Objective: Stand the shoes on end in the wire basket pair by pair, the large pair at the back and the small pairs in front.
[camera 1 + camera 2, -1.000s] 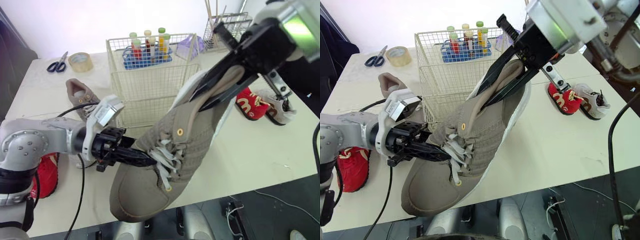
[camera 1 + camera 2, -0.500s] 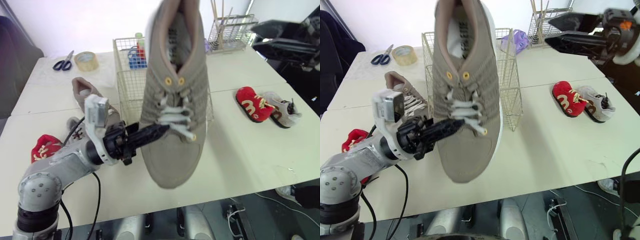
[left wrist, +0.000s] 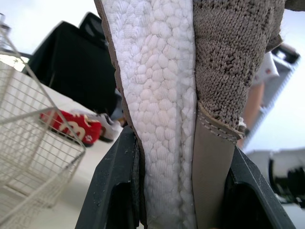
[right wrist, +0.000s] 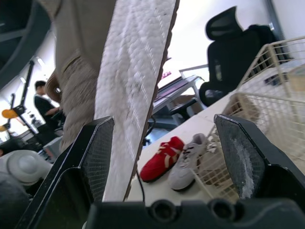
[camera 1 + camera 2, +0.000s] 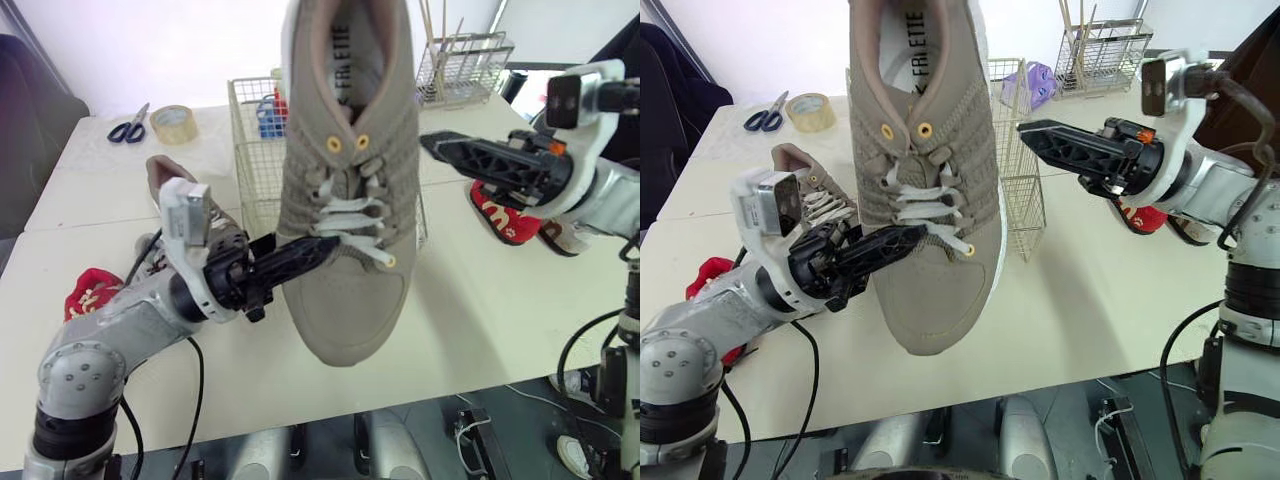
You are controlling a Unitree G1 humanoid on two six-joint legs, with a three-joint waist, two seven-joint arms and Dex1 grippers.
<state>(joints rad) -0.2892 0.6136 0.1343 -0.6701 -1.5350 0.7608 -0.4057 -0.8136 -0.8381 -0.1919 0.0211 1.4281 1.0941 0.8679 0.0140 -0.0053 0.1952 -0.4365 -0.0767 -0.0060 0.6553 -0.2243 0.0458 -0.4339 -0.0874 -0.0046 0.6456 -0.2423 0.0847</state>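
A large tan shoe [image 5: 345, 190] hangs in the air, toe down and heel up, in front of the wire basket [image 5: 252, 160]. My left gripper [image 5: 322, 248] is shut on its side at the laces; the left wrist view shows its fingers [image 3: 116, 181] pinching the white sole [image 3: 162, 95] and upper. My right gripper [image 5: 432, 147] is open just right of the shoe, apart from it. The second large tan shoe [image 5: 165, 185] lies on the table left of the basket. One small red shoe [image 5: 88, 293] lies at the left. A red shoe [image 5: 503, 215] and a grey shoe [image 5: 562, 237] lie at the right.
Behind the basket stands a rack of test tubes [image 5: 268, 105]. Scissors [image 5: 127, 126] and a roll of tape [image 5: 172, 122] lie at the back left. A wire utensil rack [image 5: 465, 65] stands at the back right. The table's front edge [image 5: 450, 385] runs below the shoe.
The right gripper let go of the shoe's heel, swung away to the right, and has now come back beside it. The left gripper turned the shoe from tilted to upright.
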